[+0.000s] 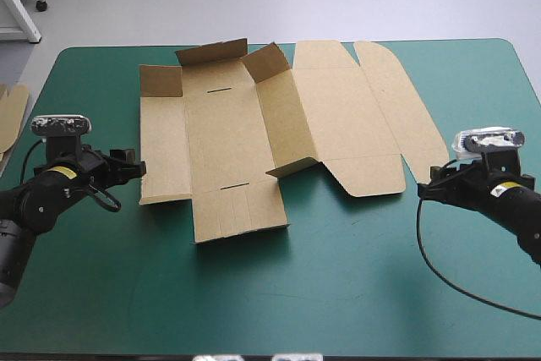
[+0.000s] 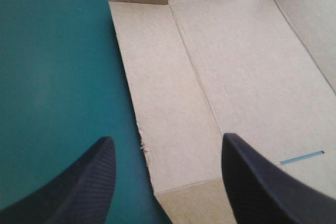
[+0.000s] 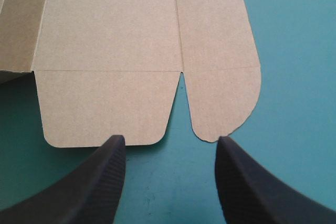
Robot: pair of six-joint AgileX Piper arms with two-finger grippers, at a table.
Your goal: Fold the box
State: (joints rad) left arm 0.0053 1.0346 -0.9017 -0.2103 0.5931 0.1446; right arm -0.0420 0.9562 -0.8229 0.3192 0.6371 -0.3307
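box (image 1: pixel 228 124) ahead of L tool (image 2: pixel 166 138), R tool (image 3: pixel 170 138), both spread apart

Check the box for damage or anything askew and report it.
The box has a small ragged nick in the edge nearest the left gripper; the board looks frayed there. Otherwise the sheet lies mostly flat, with some flaps raised. Nothing else stands out.

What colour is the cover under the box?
The cover is teal-green, clearest in the high view.
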